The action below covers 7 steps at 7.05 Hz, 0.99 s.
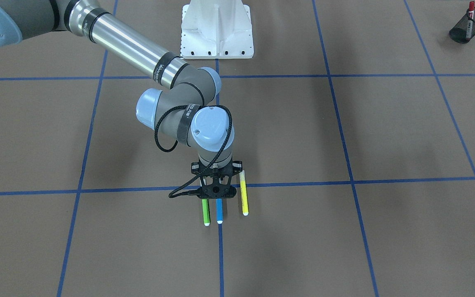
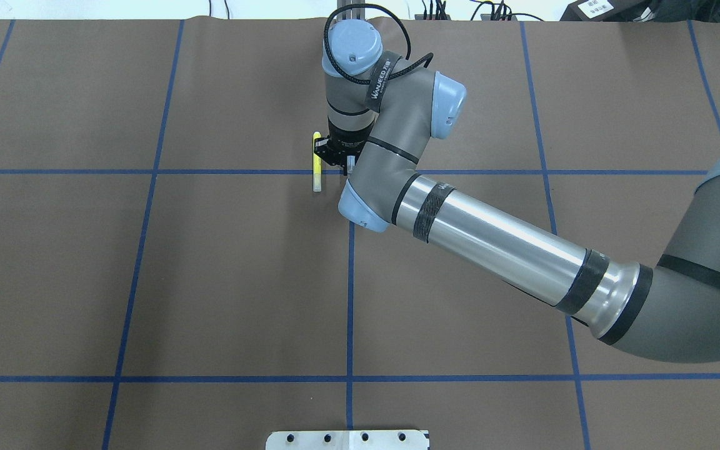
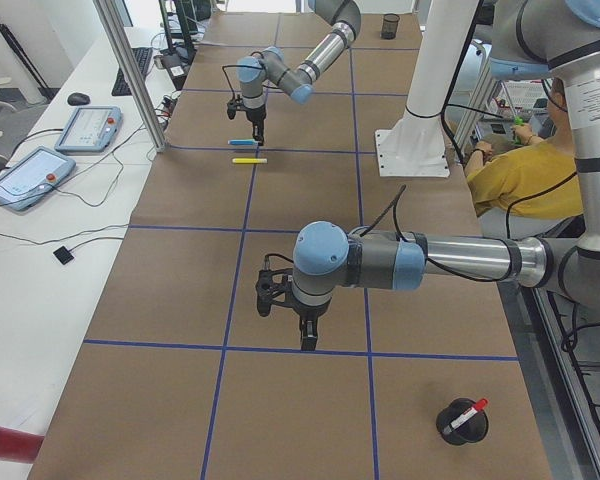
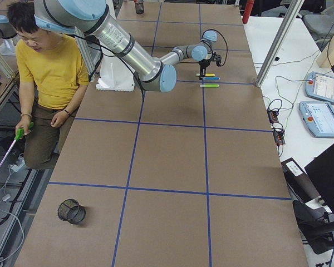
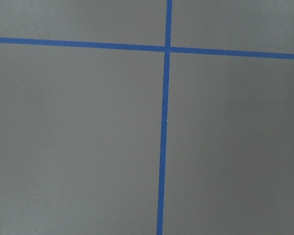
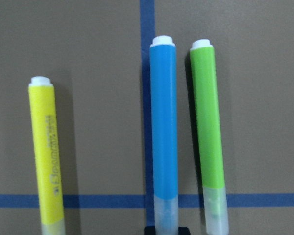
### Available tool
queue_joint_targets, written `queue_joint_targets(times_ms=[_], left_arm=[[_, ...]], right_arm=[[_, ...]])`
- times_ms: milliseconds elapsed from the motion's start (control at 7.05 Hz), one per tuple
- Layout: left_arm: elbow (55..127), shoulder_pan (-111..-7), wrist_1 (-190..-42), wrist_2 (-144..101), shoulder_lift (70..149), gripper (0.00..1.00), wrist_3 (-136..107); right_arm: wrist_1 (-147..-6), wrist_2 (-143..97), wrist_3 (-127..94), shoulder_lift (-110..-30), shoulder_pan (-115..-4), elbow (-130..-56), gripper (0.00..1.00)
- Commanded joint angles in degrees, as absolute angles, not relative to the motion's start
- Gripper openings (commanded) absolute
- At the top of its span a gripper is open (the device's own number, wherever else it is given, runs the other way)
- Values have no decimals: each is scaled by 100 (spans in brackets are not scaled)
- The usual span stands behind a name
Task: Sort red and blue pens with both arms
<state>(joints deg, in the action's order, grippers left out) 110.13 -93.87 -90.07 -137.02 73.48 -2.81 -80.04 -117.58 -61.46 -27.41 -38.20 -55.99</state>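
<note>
Slim blue-barrelled, clear-capped plastic marker, lower centre, long axis along the blue tape line; directly beneath black two-finger right gripper. Jaw spread: narrow.

Blue pen, green marker, yellow marker — brown table gridded with blue tape

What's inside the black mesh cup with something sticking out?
A red pen leans in the cup, red cap above the rim, white barrel showing through the mesh. Its lower end and the cup's floor are too small to see.
</note>
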Motion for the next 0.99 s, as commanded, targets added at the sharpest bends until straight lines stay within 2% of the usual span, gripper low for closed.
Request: queue_joint_targets(times_ms=[0, 142, 426, 851], left_arm=[[11013, -9387, -9000, -13702, 7348, 99, -281], [11013, -9387, -9009, -13702, 7348, 99, -281], [11004, -9387, -9000, -13702, 7348, 99, -281], [10995, -9396, -9009, -13702, 7339, 99, -264]], right_arm=[[-8130, -11734, -6161, -2960, -3858, -6586, 0], [-8121, -11733, -6109, -3240, -3867, -7192, 0], [-8025, -11707, -6082, -3514, -3963, -7810, 0], [-8016, -11795, -6126, -4927, -4104, -9541, 0]])
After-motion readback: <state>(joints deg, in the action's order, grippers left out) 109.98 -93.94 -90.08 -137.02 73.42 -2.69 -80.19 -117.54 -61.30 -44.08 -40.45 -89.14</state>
